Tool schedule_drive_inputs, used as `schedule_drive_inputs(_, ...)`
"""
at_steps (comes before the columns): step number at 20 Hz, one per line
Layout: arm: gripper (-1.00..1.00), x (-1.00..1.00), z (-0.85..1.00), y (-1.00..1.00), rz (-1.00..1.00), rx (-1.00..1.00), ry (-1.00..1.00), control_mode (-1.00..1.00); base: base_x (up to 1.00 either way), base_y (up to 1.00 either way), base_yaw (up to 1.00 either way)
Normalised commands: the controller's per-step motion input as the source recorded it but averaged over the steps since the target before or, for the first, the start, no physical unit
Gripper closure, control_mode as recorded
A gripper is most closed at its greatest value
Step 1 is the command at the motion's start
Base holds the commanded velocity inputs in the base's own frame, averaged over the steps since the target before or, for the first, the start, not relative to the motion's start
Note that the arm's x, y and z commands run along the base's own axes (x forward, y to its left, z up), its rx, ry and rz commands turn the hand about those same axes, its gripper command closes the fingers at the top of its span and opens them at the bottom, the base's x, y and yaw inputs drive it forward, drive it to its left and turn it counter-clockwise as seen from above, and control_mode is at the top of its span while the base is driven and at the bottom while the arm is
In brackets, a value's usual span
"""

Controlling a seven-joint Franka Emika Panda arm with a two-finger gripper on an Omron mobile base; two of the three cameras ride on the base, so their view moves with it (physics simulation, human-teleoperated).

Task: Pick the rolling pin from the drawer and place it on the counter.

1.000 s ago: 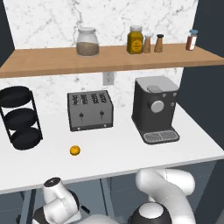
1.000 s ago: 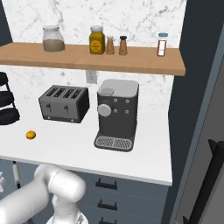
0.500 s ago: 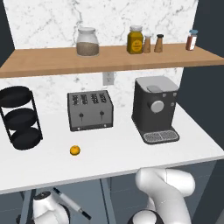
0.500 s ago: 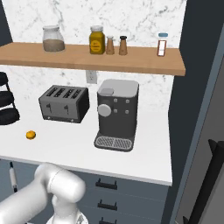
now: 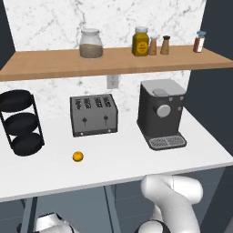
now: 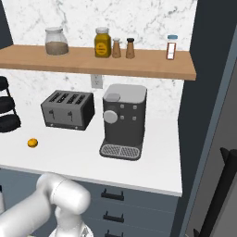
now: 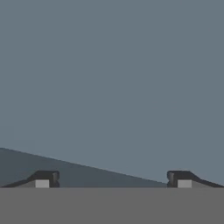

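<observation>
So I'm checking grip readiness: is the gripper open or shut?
Open: in the hand view the gripper shows its fingertips far apart, nothing between them.

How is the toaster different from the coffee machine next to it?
The toaster is low and wide, while the coffee machine stands tall and narrow. The toaster has four slots on top; the coffee machine has a round dial on its front and a grated drip tray at its foot. The toaster is lighter grey, the coffee machine darker. Both stand on the white counter by the wall.
</observation>
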Motion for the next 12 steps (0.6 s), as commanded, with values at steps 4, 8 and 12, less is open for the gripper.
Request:
schedule_drive_inputs(4,-1.00,-1.00,0.40,0.72,0.00,-0.14,0.27,-1.00,0.00,0.00,0.00)
schedule_drive_inputs(8,-1.00,-0.53,1.00,0.12,0.00,-0.26,-0.01,-1.00,0.00,0.00,0.00)
schedule_drive_inputs(12,-1.00,-0.06,0.74,-0.03,0.00,-0.35,-0.39,-1.00,0.00,0.00,0.00)
